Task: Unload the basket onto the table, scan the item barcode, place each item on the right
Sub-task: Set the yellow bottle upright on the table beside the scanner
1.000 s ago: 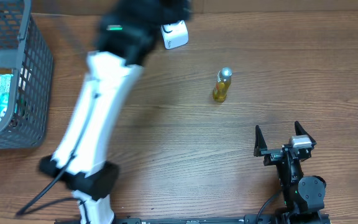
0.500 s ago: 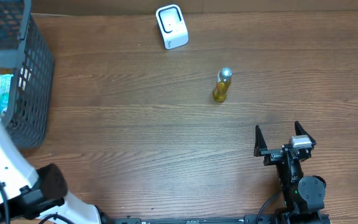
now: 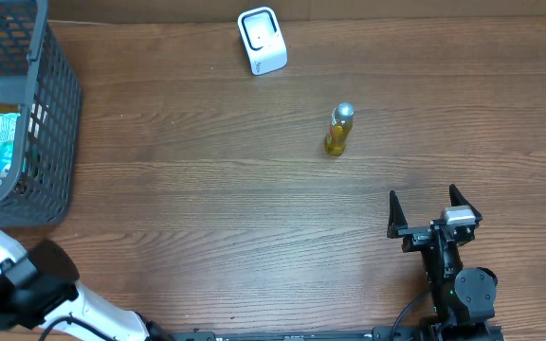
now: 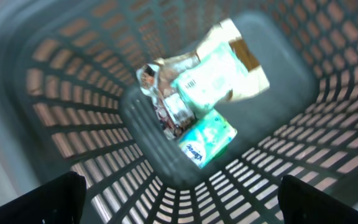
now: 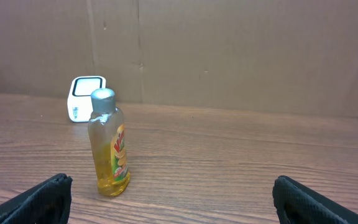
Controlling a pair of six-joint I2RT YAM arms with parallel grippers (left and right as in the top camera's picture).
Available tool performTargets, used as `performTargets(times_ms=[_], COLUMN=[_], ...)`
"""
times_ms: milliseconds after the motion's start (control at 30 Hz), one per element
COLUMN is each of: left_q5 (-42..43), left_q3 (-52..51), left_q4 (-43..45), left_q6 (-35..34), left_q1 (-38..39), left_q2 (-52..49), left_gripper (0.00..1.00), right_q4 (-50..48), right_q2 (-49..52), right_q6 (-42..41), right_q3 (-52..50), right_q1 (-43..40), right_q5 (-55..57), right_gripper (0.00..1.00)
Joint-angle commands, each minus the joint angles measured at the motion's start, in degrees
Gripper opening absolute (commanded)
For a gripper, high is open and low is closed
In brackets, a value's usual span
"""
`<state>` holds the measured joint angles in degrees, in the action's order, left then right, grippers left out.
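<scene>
Overhead, your left arm (image 3: 98, 311) is bending in from the near left corner and running off the frame's edge beside the basket (image 3: 55, 114) (its gripper is not showing in this view). Through the left wrist camera you are looking straight down into that basket. The left gripper (image 4: 182, 202) is hanging above it, fingers spread wide and gripping nothing. Packets (image 4: 210, 81) are lying jumbled on the basket floor, with a green packet (image 4: 207, 146) nearest you. Your right arm (image 3: 458, 284) is sitting folded at the near right of the table (image 3: 207, 208). The right gripper (image 3: 424, 199) is pointing away from you, fingers apart and empty. The bottle (image 3: 338, 130) is standing upright on the bare wood, well ahead of the right gripper. The white scanner (image 3: 262, 40) is sitting further back and to the bottle's left, near the far edge. Brown cardboard (image 5: 229, 50) is walling off the table's far side.
</scene>
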<state>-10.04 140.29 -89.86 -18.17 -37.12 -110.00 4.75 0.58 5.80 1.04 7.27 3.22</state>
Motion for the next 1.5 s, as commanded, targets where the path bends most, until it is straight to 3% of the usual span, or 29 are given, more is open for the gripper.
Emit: performTargets(times_ms=[0,767,1033,1467], left_q5=[5.9,6.9,11.0,11.1], left_q3=[0.4,0.4,0.3,-4.4], left_q4=[-0.3,-4.8,-3.3,-1.7], left_q6=[10.1,13.5,16.6,16.7], left_q1=[-0.1,-0.1,-0.1,0.0], left_q2=[-4.0,-24.3,-26.1,-27.6], left_gripper=[1.00,1.00,1.00,1.00], right_q4=[-0.2,-0.2,-0.2,-0.2], right_q2=[-0.3,-0.3,-0.3,-0.3], right_q6=[0.1,0.1,0.1,0.1], right_q3=[-0.6,-0.6,-0.6,-0.6], right_q1=[0.0,0.0,0.0,0.0], right_q5=[0.1,0.1,0.1,0.1], right_gripper=[1.00,1.00,1.00,1.00])
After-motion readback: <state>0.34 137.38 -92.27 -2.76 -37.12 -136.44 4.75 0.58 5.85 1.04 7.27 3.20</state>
